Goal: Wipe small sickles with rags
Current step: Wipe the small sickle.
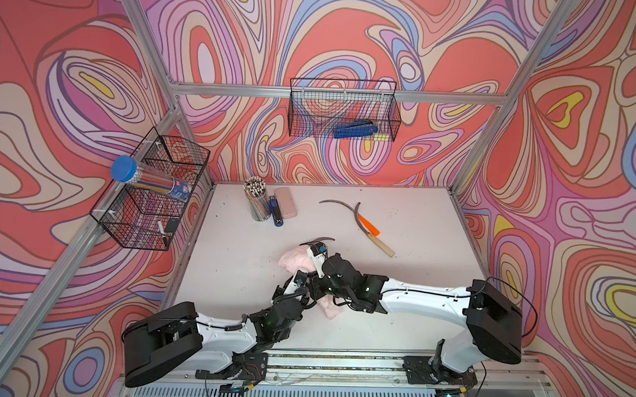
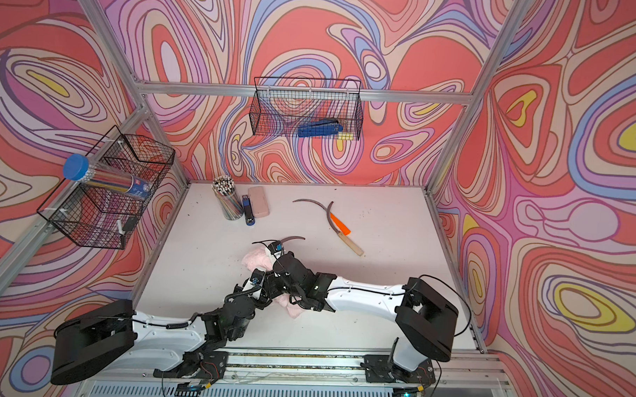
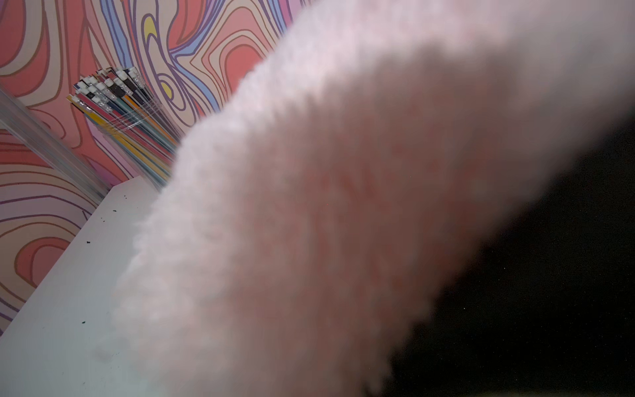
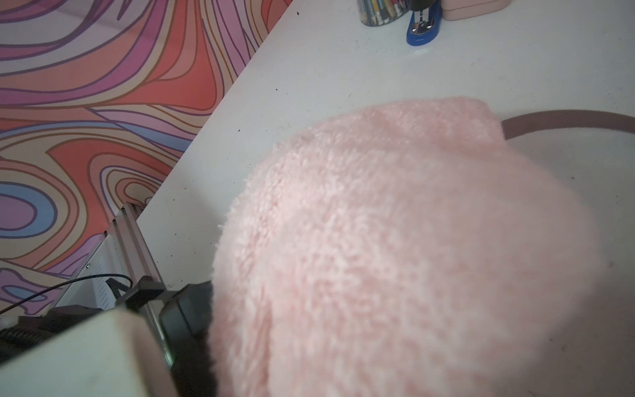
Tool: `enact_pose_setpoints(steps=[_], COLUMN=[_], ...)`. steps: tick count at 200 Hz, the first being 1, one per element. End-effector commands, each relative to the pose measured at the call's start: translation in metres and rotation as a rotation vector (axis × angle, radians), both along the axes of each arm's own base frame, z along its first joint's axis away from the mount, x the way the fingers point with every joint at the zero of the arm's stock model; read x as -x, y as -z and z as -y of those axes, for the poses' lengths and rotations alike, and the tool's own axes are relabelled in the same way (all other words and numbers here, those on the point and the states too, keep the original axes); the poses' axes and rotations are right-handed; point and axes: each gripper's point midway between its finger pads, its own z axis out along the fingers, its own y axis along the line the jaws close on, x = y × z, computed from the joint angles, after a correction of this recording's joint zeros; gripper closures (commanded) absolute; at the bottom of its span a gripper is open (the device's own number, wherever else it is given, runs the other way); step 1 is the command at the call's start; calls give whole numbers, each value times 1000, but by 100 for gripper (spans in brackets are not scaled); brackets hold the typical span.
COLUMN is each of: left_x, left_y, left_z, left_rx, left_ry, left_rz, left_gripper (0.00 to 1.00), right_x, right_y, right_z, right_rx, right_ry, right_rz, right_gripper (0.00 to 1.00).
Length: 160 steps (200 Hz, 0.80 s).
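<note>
The pale pink fluffy rag [image 1: 292, 262] [image 2: 254, 259] is held bunched around both grippers, well above the table. It fills the left wrist view [image 3: 326, 206] and the right wrist view [image 4: 395, 223], hiding both sets of jaws. One small sickle's dark curved blade [image 1: 326, 239] [image 4: 567, 118] pokes out past the rag; its handle is hidden. My right gripper [image 1: 316, 252] is shut on the rag at the blade's base. My left gripper [image 1: 301, 275] is shut, buried in the rag just behind; what it holds is hidden. An orange-handled sickle [image 1: 368, 225] and a wooden-handled sickle [image 1: 381, 245] lie crossed at the back right.
At the back left of the white table [image 1: 415, 282] stand a pencil cup [image 1: 257, 202], a blue stapler [image 1: 276, 214] and a smooth pink case [image 1: 285, 202]. Wire baskets hang on the left wall [image 1: 153, 190] and the back wall [image 1: 345, 109].
</note>
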Motion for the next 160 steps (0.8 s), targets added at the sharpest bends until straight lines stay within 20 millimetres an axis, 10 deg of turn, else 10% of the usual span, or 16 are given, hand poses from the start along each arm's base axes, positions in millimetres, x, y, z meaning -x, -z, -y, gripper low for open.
enact_pose_setpoints(steps=[1,104,160], left_x=[-4,4,0], left_y=[-21,-25,-19], left_z=[10,10,12], left_rx=[86,127,106], left_ry=[1,54,37], left_rz=[32,6,8], left_gripper=[100,100,100], right_x=[4,-93,-63], right_y=[-2,28,20], right_z=[-13,36,10], right_rx=[-48,-36,-2], right_ry=[-53,108,19], right_rz=[-23,-133,-106], right_gripper=[100,100,100])
